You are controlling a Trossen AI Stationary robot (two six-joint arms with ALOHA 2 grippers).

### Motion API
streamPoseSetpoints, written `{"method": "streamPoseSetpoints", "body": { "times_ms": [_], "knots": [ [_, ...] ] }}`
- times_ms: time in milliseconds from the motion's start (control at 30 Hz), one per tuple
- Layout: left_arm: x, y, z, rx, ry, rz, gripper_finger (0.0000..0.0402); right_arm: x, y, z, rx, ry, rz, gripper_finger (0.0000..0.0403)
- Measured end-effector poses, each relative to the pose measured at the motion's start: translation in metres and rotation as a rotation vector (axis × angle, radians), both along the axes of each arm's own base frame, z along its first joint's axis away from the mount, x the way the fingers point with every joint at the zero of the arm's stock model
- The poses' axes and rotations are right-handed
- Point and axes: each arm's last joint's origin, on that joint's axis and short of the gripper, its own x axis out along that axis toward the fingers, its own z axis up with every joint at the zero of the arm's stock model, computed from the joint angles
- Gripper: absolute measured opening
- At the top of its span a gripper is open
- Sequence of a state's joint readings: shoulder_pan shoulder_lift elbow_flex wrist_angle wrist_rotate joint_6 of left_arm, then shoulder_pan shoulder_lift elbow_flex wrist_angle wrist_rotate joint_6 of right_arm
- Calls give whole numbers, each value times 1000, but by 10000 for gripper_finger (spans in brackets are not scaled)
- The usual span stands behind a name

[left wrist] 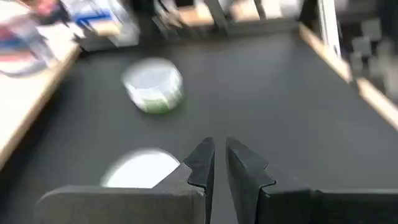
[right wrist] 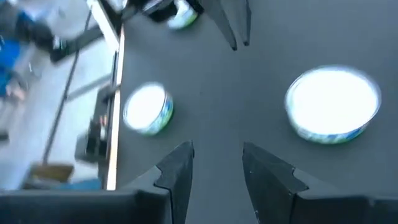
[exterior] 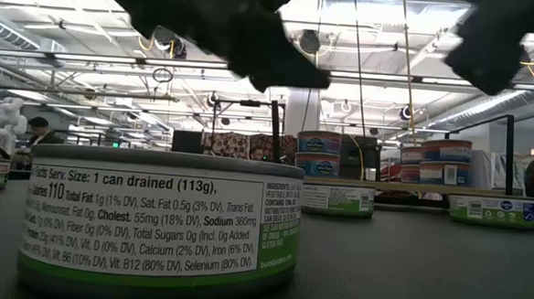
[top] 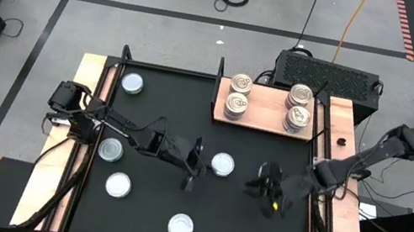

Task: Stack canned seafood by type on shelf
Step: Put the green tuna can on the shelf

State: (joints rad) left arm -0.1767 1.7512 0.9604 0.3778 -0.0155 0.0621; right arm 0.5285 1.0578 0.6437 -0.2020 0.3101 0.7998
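Note:
The wooden shelf at the table's far right bears stacks of gold-lid tins. Several silver-lid tins lie flat on the black table, one in the middle. My left gripper hovers just left of that tin with its fingers close together, holding nothing. My right gripper is to the tin's right, open and empty. The middle tin lies ahead of it and to one side. Both grippers show as dark shapes overhead in the low view.
Other silver-lid tins rest at the far left, left, near left and near middle. One tin fills the low view's foreground. Wooden strips and upright rails edge the table.

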Motion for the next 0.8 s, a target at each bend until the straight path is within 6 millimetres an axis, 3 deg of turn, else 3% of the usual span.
{"method": "streamPoseSetpoints", "body": {
  "times_ms": [167, 367, 533, 800],
  "knots": [
    [-2, -27, 1, 228, 129, -42, 42, -7, 27, -14, -98, 22, 31, 132],
    [15, -46, 8, 489, 98, 27, 47, -14, 49, -33, -229, 21, -17, 132],
    [39, -49, 15, 491, 69, 48, 80, -15, 56, -41, -230, 49, -5, 132],
    [72, -57, 18, 496, 63, 56, 175, -17, 59, -41, -209, 53, 16, 132]
  ]
}}
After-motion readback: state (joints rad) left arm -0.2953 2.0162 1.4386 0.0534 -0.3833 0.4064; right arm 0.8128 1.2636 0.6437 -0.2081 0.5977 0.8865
